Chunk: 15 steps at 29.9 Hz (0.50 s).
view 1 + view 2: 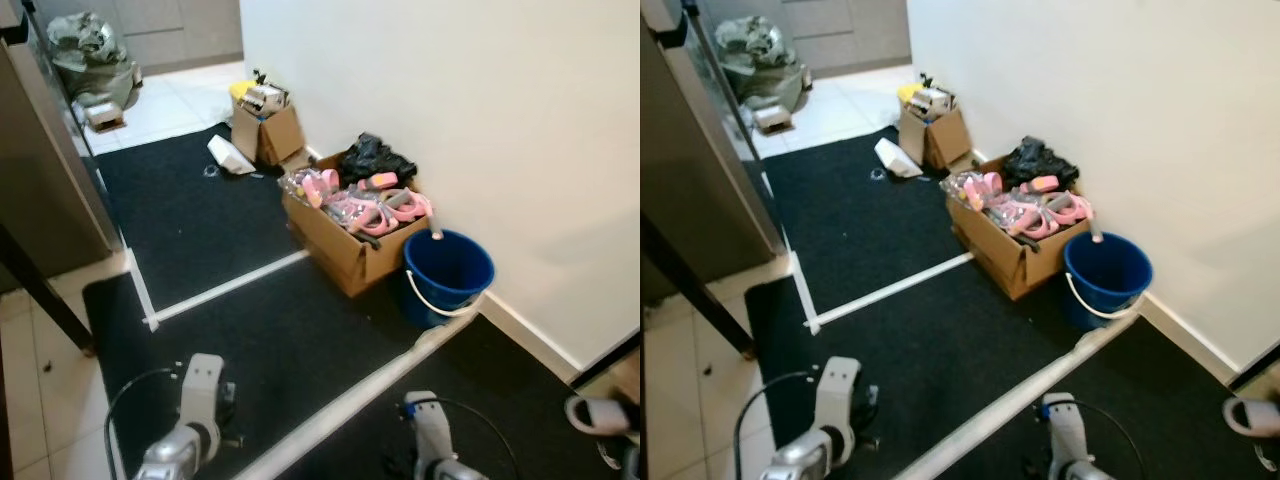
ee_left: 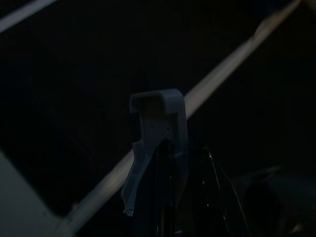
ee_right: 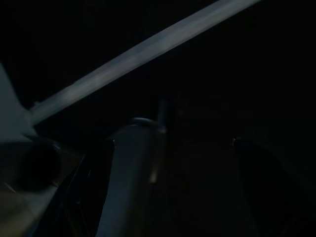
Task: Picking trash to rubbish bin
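Open black mat lies ahead, crossed by white strips. Along the wall on the right stand a blue bucket, touching a cardboard box piled with pink things, then a smaller box farther off. A dark cabinet hems the left side.

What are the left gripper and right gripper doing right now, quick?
Left gripper: moves over the black mat; open or closed cannot be told.
Right gripper: same, cannot be told.
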Available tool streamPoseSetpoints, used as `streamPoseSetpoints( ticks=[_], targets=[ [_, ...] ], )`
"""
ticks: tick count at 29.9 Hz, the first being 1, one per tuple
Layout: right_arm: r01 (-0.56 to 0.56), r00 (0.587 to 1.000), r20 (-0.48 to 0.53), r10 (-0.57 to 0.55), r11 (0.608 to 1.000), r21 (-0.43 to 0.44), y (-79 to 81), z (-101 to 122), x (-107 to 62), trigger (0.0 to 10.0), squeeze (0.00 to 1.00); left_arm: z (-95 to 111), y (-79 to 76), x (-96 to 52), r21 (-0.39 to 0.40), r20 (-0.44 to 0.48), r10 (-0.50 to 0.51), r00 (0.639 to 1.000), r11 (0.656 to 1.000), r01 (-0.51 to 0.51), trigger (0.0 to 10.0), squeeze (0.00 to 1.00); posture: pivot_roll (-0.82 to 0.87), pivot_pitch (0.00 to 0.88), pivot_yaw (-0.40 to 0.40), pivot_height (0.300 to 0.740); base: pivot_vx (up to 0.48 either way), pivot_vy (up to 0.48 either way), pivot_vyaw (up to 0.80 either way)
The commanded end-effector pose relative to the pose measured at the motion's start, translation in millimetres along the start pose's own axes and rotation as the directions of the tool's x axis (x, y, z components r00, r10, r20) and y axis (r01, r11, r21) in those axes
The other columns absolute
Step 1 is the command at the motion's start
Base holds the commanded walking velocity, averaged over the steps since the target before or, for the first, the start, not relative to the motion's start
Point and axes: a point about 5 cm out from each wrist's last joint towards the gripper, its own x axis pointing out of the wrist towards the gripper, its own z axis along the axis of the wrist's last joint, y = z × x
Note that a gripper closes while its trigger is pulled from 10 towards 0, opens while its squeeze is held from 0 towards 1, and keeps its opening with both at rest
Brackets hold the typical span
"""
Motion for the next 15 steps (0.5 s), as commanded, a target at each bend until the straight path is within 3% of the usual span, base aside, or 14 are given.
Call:
streamPoseSetpoints(
  ticks=[1, 5, 15],
  targets=[
    [-0.001, 1.000, -0.007, 0.001, 1.000, 0.017, -0.2, -2.9, -0.3, 10.0, 0.00, -8.2, 1.9, -3.1, -0.001, -0.025, 0.005, 1.000, 1.000, -0.005, 10.0, 0.00, -0.10, 0.077, 0.011, 0.740, 0.349, 0.000, 0.00],
    [0.002, 1.000, -0.016, -0.001, 1.000, 0.016, -2.0, -5.1, -1.0, 10.0, 0.00, -9.5, 2.0, -3.3, -0.003, -0.029, 0.005, 1.000, 1.000, -0.005, 10.0, 0.00, -0.10, 0.080, 0.012, 0.740, 0.350, 0.000, -0.22],
    [0.014, 0.999, -0.029, -0.014, 1.000, 0.023, -4.7, -9.2, -1.8, 10.0, 0.00, -13.0, 2.9, -4.6, -0.004, -0.041, 0.005, 0.999, 1.000, -0.005, 10.0, 0.00, -0.11, 0.078, 0.019, 0.740, 0.350, 0.000, -0.80]
  ],
)
